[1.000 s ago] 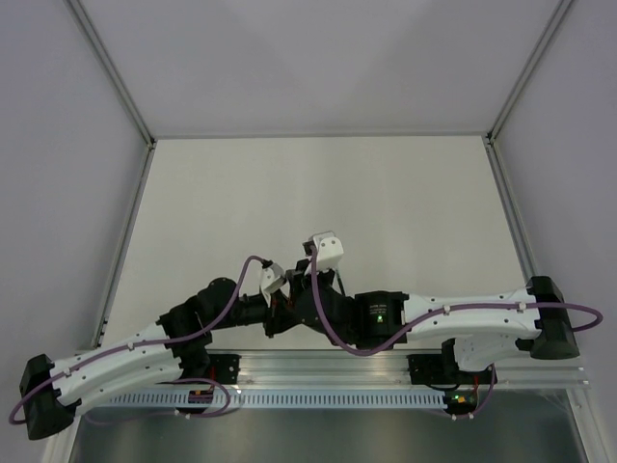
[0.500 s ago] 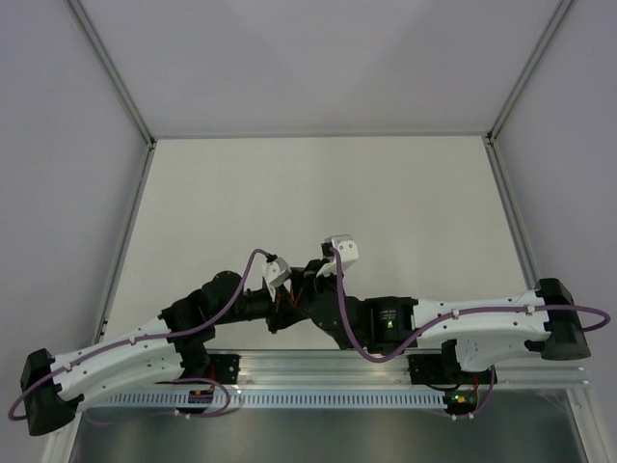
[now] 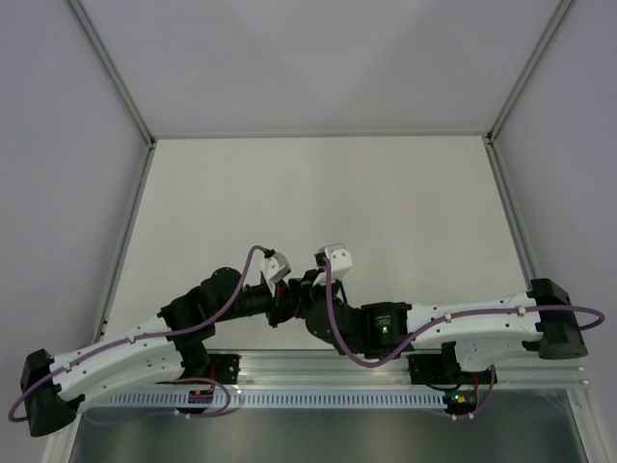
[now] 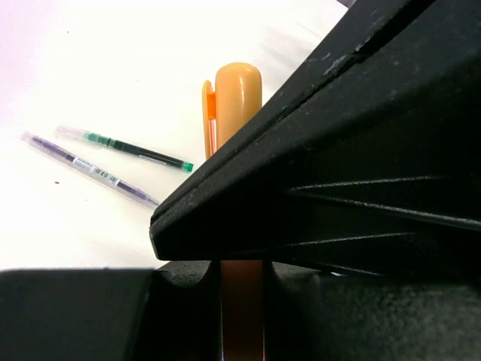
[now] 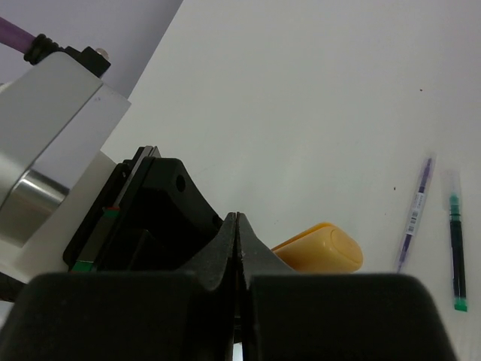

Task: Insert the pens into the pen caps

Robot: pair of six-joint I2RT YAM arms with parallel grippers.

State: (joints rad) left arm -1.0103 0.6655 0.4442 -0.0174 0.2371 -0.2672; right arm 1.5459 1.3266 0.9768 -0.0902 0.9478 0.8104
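- So, the left gripper (image 4: 242, 289) pinches the orange pen (image 4: 240, 331), with the cap (image 4: 237, 90) on its tip.
- The right gripper (image 5: 237, 233), fingers pressed together and empty, should push the cap straight along the pen, gently.

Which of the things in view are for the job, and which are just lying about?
For the job: orange cap, orange pen.
Just lying about: the green pen and the purple pen on the table.
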